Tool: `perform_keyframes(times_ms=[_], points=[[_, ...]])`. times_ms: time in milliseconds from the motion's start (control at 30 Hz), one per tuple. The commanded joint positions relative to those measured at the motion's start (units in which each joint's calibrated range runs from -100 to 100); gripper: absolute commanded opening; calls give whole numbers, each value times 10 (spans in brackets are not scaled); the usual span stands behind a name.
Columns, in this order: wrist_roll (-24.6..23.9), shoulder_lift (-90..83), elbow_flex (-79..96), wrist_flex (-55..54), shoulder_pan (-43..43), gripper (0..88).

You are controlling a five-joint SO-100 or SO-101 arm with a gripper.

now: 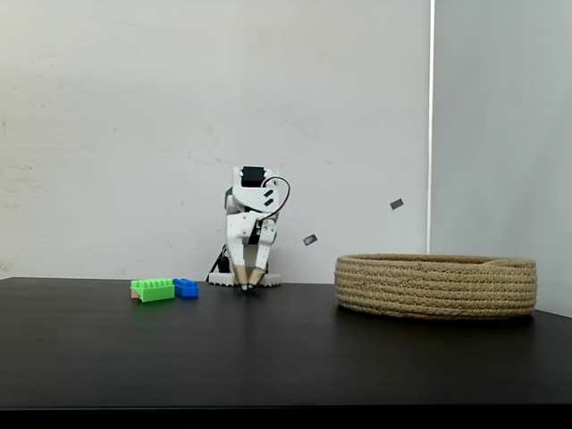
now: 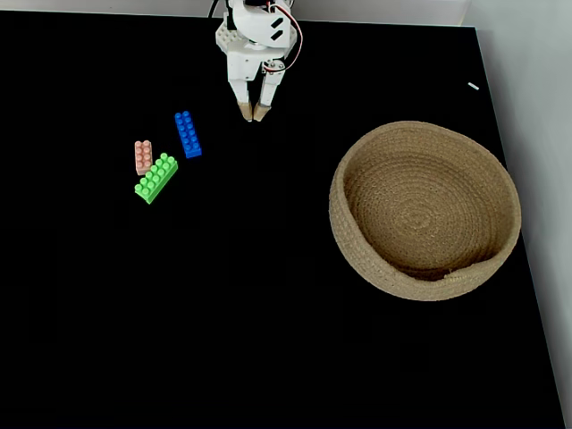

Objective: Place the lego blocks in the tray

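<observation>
Bricks lie loose on the black worktop [image 2: 268,313], left of the tray [image 2: 487,259] in the top-down fixed view: three in all, one green [image 2: 155,178], one blue [image 2: 188,134], one pink [image 2: 143,156]. One tray, empty. Fingers [image 2: 255,114] rest closed, tips together, holding nothing, between blue and tray. Risks, as judged: green touches or nearly touches pink, so a grasp there may knock or drag its neighbour; the tray wall stands high, so a low carry may strike the rim.
</observation>
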Motion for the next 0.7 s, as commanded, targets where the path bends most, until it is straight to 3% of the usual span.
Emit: perform_keyframes(times_ms=[0,667], points=[[0,-5,8,6,-35,2],[-2,-5,8,6,-37,2]])
